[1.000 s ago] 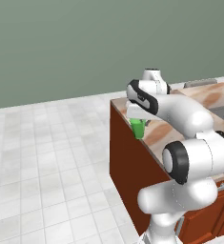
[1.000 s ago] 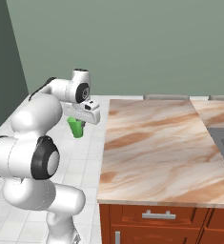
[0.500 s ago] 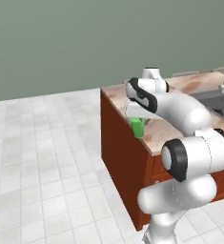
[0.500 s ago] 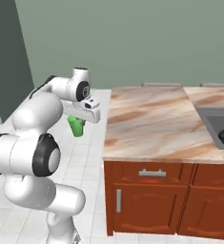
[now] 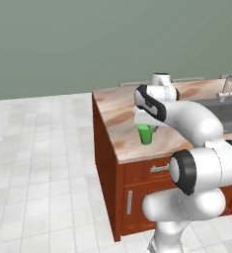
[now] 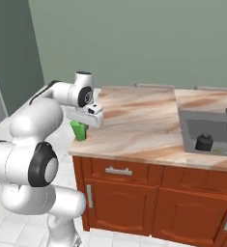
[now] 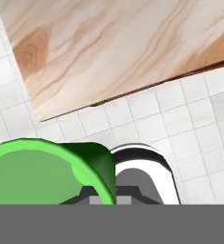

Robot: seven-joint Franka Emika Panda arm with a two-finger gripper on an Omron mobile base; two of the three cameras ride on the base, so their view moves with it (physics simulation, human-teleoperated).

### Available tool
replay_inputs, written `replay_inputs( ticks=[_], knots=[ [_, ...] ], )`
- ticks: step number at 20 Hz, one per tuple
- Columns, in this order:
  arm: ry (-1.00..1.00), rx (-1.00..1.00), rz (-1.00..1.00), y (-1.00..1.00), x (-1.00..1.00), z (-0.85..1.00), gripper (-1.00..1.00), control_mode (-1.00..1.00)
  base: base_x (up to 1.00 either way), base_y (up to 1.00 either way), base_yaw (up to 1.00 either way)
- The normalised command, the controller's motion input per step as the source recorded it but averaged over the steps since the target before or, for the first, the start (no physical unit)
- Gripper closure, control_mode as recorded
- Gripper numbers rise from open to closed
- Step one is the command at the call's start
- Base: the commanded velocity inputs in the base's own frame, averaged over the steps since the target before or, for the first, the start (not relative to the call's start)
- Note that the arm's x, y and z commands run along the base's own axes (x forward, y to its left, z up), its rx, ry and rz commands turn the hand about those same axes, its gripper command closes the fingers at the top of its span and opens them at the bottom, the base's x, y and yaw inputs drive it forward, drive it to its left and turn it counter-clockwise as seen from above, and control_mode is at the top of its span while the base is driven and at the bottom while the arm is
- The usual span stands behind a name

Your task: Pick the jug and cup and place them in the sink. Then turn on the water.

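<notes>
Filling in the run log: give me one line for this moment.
gripper: shut on cup | cup: carried at counter's left end | jug: in sink | water: off

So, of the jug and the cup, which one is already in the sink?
The dark jug, standing in the sink. The green cup is held beside the counter.

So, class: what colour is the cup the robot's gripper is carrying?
Bright green. The cup shows best in the right base view, hanging under the gripper.
</notes>
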Motion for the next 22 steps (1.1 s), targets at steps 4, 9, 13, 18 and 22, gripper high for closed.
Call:
replay_inputs(
  ticks=[4,9,13,18,22],
  knots=[
    [0.0,0.0,0.0,0.0,0.0,0.0,1.0,1.0,0.61,-1.0,0.37],
    [0.0,0.0,0.0,0.0,0.0,0.0,1.0,1.0,0.35,-1.0,0.31],
    [0.0,0.0,0.0,0.0,0.0,0.0,1.0,1.0,0.11,-1.0,0.24],
    [0.0,0.0,0.0,0.0,0.0,0.0,1.0,1.0,-0.13,-1.0,0.13],
    [0.0,0.0,0.0,0.0,0.0,0.0,1.0,1.0,-0.06,-1.0,0.06]
  ],
)
